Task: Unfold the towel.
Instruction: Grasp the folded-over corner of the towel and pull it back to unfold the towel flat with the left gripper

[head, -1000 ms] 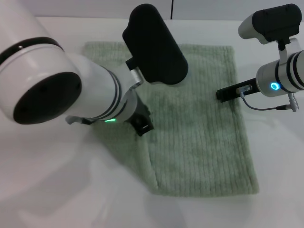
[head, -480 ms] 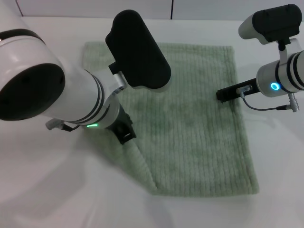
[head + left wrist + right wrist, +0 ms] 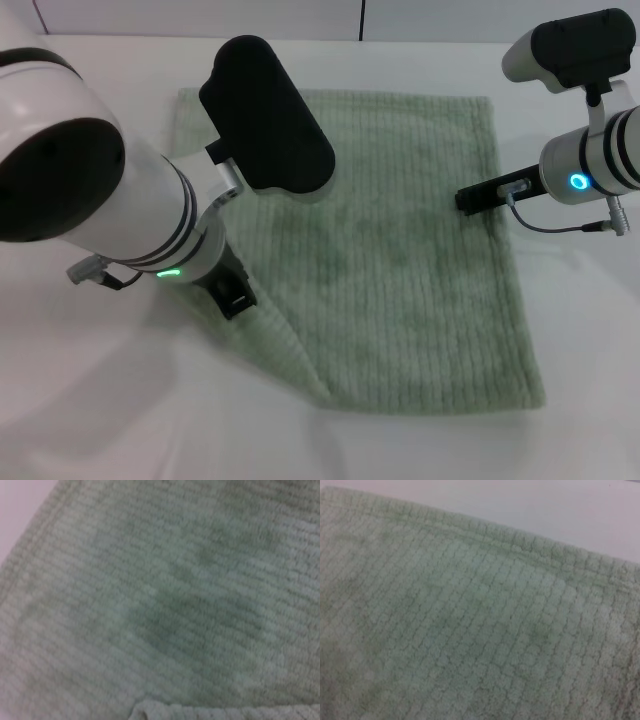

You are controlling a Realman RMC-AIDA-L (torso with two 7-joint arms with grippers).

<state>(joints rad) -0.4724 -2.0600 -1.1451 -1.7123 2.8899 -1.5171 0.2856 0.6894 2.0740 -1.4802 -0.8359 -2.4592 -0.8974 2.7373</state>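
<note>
Towel lies nearly flat on table; I judge unfolding nearly done. Left gripper sits at its near-left fold, right gripper over the right edge; fingers of both closed or nearly so. Next: draw that fold outward.

— Any writing, labels or numbers to read anywhere?
— None. The towel bears only ribbed stripes, and the arms' housings show glowing indicator lights but no legible marks.
</note>
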